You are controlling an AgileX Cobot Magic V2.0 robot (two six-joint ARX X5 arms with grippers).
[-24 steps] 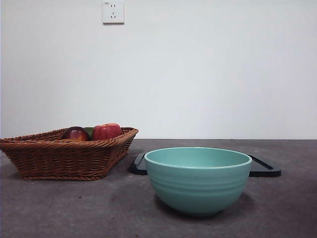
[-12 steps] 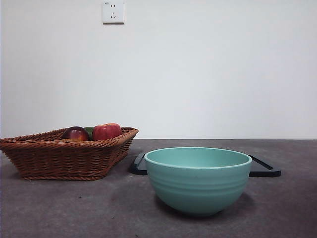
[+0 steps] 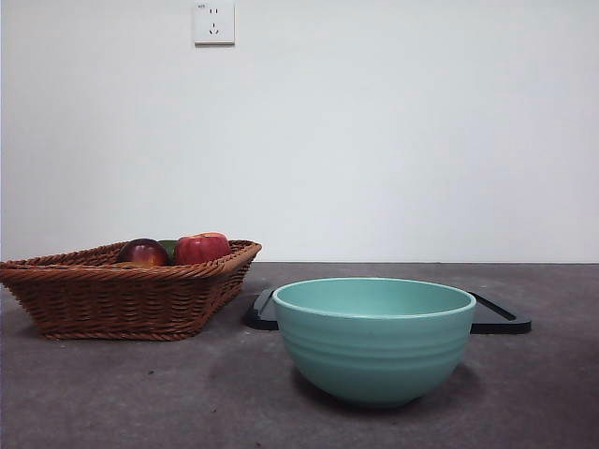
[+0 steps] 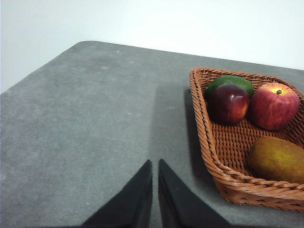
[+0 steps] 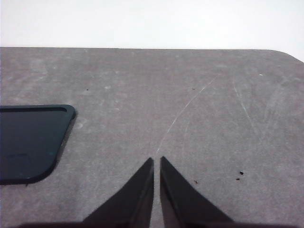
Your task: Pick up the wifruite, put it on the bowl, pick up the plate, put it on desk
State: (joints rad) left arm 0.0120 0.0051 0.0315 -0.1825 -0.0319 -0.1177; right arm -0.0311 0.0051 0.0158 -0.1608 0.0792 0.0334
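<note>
Nothing has changed since a second ago; task not started. Brownish matte wifruite (image 4: 277, 159) sits in woven wicker basket (image 4: 223, 166); left gripper (image 4: 155, 167) and right gripper (image 5: 156, 164) both pinched closed, empty. Teal ridged bowl (image 3: 374, 337) empty.

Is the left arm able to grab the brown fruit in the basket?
Probably yes. The brownish wifruite lies uncovered in the open wicker basket, apart from the apple. The left gripper hangs shut over the desk beside the basket, nothing between.

low level front, two downward wrist views
</note>
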